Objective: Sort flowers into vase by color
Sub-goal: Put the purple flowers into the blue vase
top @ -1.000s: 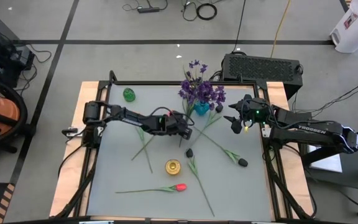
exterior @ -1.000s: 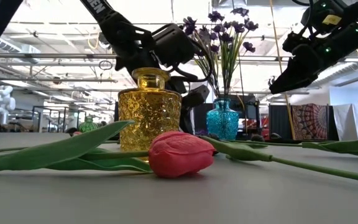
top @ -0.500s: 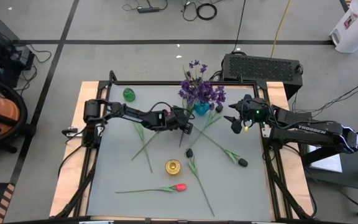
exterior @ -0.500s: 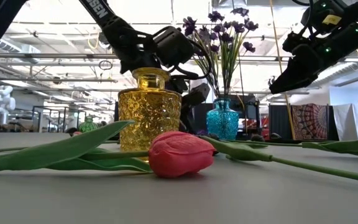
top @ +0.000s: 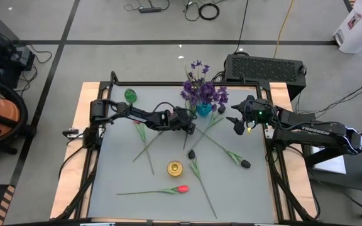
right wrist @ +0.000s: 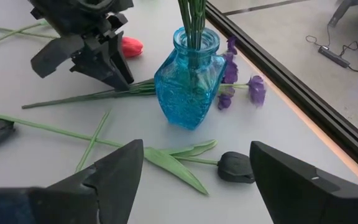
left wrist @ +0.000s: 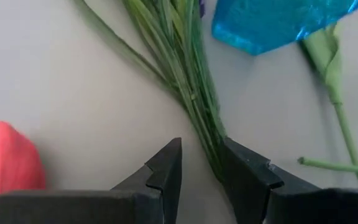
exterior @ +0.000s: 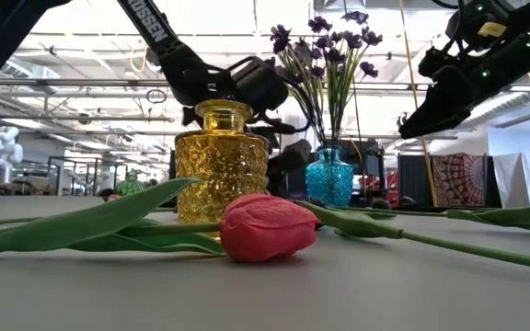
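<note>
A blue vase [top: 203, 110] at the table's far side holds upright purple flowers [top: 204, 93]. One more purple flower lies on the table, its blooms [right wrist: 242, 82] beside the vase and its stem bundle [left wrist: 194, 102] running away from it. My left gripper [left wrist: 201, 171] is open, pointing down, with the stem bundle's middle between its fingers. My right gripper [right wrist: 194, 180] hovers open to the right of the vase [right wrist: 188, 87]. Red-pink tulips [top: 181, 188] [right wrist: 131, 45] and near-black tulips [top: 191, 154] [top: 246, 164] [right wrist: 236, 167] lie on the table. My left gripper comes from above with one finger on either side of the lying purple flower's stem bundle [left wrist: 213, 155], across it. The stems run close along one finger [left wrist: 241, 171]; I cannot tell whether they touch. The flower lies flat on the table.
A yellow vase [top: 175, 167] stands near the table's middle and a green vase [top: 130, 95] at the far left corner. Loose green stems [top: 146, 147] cross the middle. A black box [top: 264, 66] sits beyond the far edge.
My left arm has stretched out and its gripper has crept a little toward the blue vase and sunk lower over the lying stem. The flowers and vases have stayed where they were.
</note>
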You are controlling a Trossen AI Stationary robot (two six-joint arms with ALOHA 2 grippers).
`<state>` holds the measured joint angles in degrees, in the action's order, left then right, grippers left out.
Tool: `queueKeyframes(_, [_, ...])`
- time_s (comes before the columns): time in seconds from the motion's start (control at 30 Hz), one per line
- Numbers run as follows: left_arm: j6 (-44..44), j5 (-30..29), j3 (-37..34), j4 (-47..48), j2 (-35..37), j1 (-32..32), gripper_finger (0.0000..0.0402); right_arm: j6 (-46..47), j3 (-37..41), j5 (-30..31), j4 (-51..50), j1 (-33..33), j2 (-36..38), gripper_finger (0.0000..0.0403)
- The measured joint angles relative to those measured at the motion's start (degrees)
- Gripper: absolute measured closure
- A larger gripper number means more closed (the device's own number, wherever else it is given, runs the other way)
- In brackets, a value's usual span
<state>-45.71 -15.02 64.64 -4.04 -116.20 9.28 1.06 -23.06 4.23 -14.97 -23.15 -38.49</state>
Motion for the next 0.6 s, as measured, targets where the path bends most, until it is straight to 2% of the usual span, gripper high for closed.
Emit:
queueKeyframes(0.07, [-0.3,1.5,0.0,-0.7,0.0,-0.1,0.0285,0.0,0.0,0.0,0.0,0.0,0.0,0.0117])
queueKeyframes(0.6, [-0.4,2.4,0.0,-4.3,0.0,-1.1,0.0285,0.2,0.0,0.0,-0.1,0.0,0.0,0.0117])
